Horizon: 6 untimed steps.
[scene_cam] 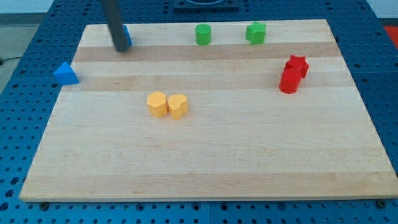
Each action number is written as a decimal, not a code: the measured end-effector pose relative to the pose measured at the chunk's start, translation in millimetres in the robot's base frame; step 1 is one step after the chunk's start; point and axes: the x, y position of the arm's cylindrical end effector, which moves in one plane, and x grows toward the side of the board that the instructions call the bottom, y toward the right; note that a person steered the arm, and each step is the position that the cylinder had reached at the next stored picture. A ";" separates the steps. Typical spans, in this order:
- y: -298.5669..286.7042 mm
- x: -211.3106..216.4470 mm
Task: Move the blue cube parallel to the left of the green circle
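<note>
The blue cube [127, 37] sits near the board's top edge at the view's upper left, mostly hidden behind my rod. My tip [121, 48] rests on the board just in front of the cube, touching or nearly touching it. The green circle [203, 34] stands on the same row, well to the cube's right. The rod comes down from the view's top.
A green star-like block [255, 32] stands right of the green circle. A blue triangle [65, 74] lies at the board's left edge. A yellow hexagon [157, 104] and yellow heart [178, 106] sit together mid-board. A red star [297, 65] and red cylinder [289, 81] touch at the right.
</note>
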 end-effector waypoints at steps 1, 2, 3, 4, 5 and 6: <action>-66.9 0.1; -76.8 -11.7; -47.0 -36.8; -21.7 -37.8; 21.7 -32.6; 83.0 -36.6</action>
